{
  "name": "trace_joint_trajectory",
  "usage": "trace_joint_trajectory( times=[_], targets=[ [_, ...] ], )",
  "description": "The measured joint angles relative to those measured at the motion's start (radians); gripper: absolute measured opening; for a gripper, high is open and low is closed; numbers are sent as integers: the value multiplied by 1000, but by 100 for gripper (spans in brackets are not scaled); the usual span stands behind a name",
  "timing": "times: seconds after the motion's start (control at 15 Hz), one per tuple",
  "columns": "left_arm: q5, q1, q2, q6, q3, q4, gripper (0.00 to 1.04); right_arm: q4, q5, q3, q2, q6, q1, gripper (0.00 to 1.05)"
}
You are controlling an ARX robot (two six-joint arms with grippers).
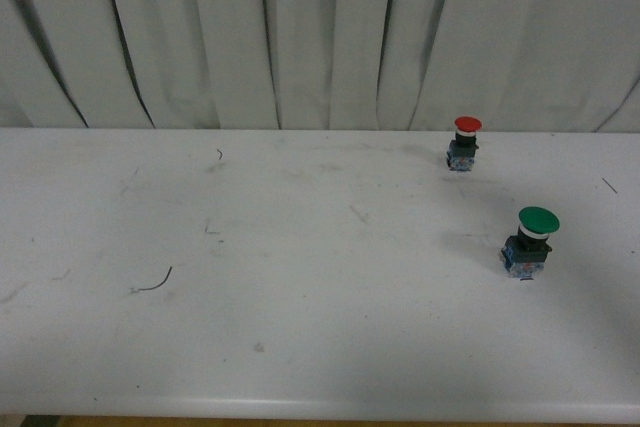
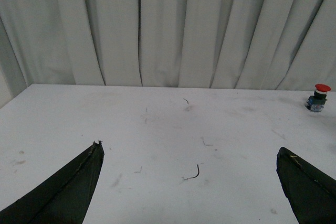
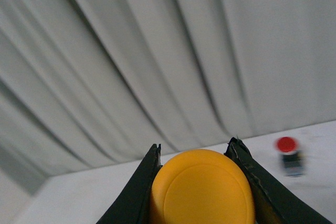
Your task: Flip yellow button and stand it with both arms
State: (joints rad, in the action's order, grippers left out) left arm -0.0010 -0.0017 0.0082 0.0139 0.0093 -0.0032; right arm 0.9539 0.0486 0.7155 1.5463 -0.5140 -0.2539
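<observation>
The right gripper (image 3: 195,150) was clamped on the yellow button (image 3: 202,192), held up before a pleated white curtain (image 3: 157,51). The button's smooth, round orange-yellow mushroom cap filled the gap between the two black fingers and faced the wrist camera, hiding its body. The left gripper (image 2: 189,149) hung over the scuffed white table (image 2: 157,129) with its fingers spread wide apart. A red-capped button (image 1: 466,142) and a green-capped button (image 1: 530,242) stood upright on the table's right side, well apart.
</observation>
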Motion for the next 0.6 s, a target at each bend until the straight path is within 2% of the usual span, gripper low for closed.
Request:
trace_joint_trajectory(
  times=[0.07, 0.13, 0.2, 0.27, 0.6],
  targets=[
    [0, 0, 0, 0, 0, 0, 98, -77, -188, 38, 28, 461, 41, 35],
    [0, 0, 0, 0, 0, 0, 98, -235, -211, 182, 158, 532, 109, 35],
    [0, 0, 0, 0, 0, 0, 98, -396, -245, 412, 381, 562, 143, 35],
    [0, 0, 0, 0, 0, 0, 98, -484, -264, 533, 491, 579, 143, 35],
    [0, 0, 0, 0, 0, 0, 98, -693, -281, 756, 655, 566, 133, 35]
  ],
)
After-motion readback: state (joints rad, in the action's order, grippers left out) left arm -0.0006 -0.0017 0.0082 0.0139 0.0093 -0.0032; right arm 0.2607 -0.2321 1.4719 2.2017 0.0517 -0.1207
